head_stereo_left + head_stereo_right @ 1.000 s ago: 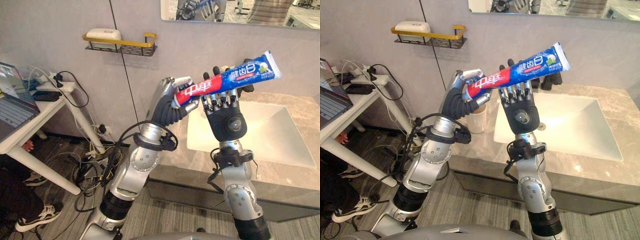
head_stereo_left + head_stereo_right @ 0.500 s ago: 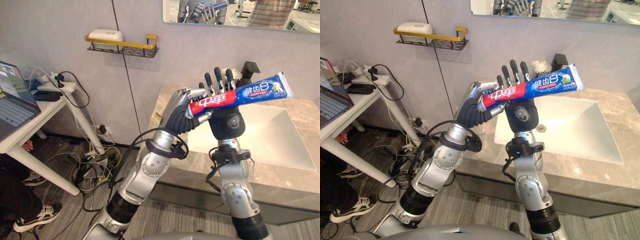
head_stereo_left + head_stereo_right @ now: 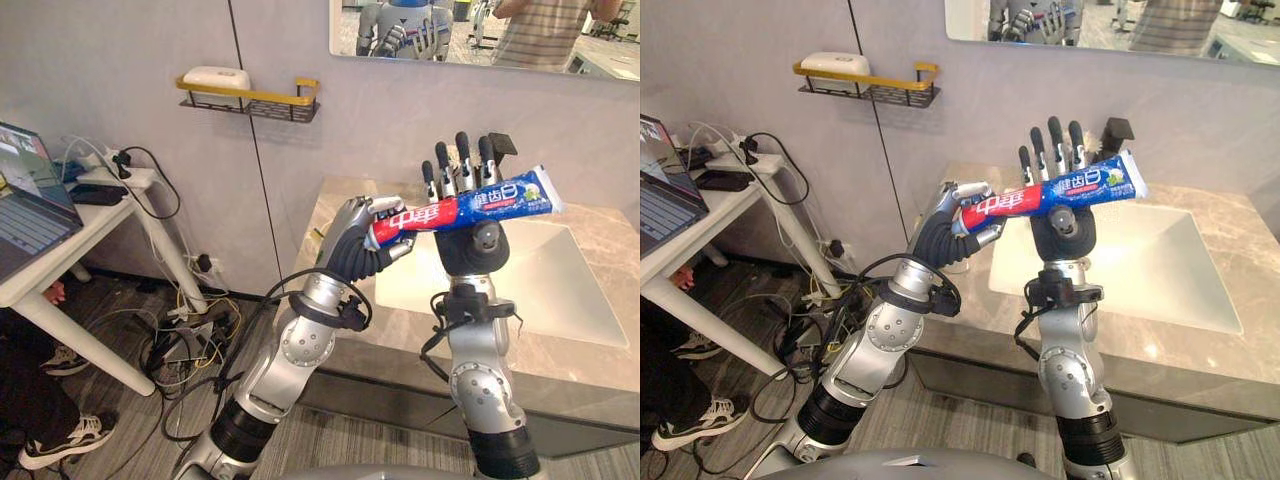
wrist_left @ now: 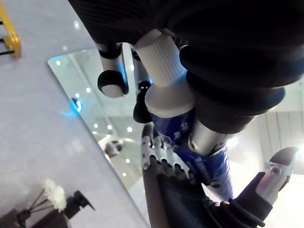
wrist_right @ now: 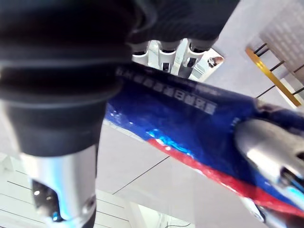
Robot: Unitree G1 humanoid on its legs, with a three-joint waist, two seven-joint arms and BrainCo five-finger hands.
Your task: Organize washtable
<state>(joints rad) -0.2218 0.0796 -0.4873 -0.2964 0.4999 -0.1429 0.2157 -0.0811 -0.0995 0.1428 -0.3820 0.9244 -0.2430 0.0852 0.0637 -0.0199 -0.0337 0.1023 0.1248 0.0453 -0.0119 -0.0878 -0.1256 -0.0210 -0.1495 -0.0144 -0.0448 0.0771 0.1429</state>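
Note:
A red and blue toothpaste tube (image 3: pixel 470 208) is held up in the air in front of the washtable, almost level, its flat end to the right. My left hand (image 3: pixel 355 250) is shut on its cap end; the white cap (image 4: pixel 164 66) shows between its fingers. My right hand (image 3: pixel 472 245) stands upright behind the tube's middle, open, with its fingers (image 3: pixel 460 165) straight and pointing up. In the right wrist view the tube (image 5: pixel 190 123) lies across that hand.
A white sink basin (image 3: pixel 565 290) is set in the marble countertop (image 3: pixel 400 325) behind the hands, with a dark fixture (image 3: pixel 500 145) at the wall. A gold-railed wall shelf (image 3: pixel 250 95) carries a white box. A desk with a laptop (image 3: pixel 55 235) stands at the left.
My right hand's fingers, mostly hidden behind the tube a second ago, now show above it. The left hand keeps its hold on the cap end, and the tube lies flatter. The camera has shifted.

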